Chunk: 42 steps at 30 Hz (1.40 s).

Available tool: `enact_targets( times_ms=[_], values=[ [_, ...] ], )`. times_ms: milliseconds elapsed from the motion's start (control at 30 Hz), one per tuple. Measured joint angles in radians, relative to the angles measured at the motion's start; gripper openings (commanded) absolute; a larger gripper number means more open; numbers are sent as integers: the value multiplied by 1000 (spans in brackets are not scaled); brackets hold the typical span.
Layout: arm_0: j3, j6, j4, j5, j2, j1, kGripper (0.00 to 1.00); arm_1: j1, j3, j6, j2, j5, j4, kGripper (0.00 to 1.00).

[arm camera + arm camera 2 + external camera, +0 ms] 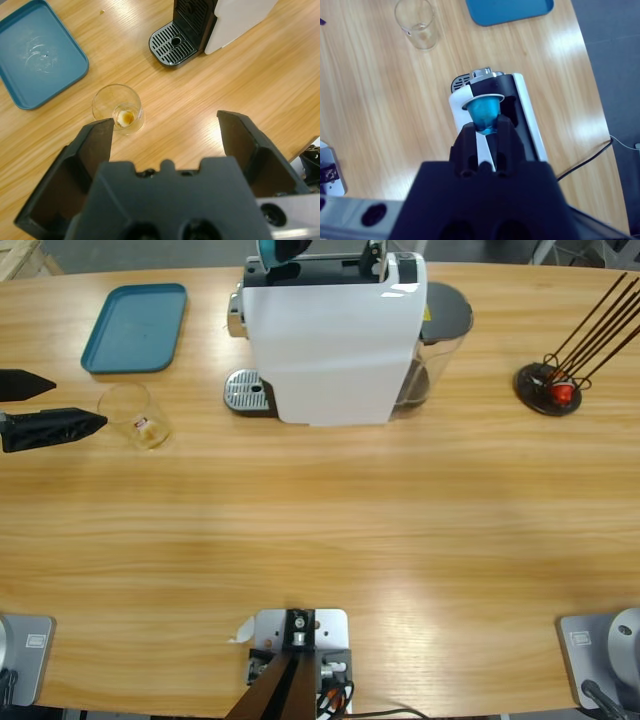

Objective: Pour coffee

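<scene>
Coffee: only a small brown dab at the bottom of the clear glass tumbler, which stands upright on the worktop at the left end, just near of the blue tray and left of the white machine. Nothing under the spout; the drip grate is bare.

Left claw comes in from the left edge, level with the tumbler. One tip just overlaps the glass's rim in the high view; the other ends short of it. The left wrist view has the glass ahead and off toward one jaw, not centred in the gap. The jaws stand wide, holding nothing. This arm is by far the nearer to the glass.

Right claw hangs over the top of the machine, jaws pinched on a blue capsule, silver rim toward the machine. The machine's long body runs straight away beneath it in the right wrist view.

Judgement: capsule loading comes first, so the drop into the machine's top turns on the capsule being right above the opening; I cannot tell from here whether it is. The tumbler has yet to go onto the grate.

Far right: a black stand of sticks, not involved.
</scene>
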Motion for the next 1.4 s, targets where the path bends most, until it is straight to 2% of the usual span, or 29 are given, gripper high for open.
enact_targets(
  times_ms=[500, 1400],
  values=[
    [0, 0, 0, 0, 4, -3, 899, -11, -94, -17, 57, -11, 41, 0],
    [0, 0, -1, 0, 9, -3, 899, -24, -105, -20, 76, -15, 80, 0]
  ],
)
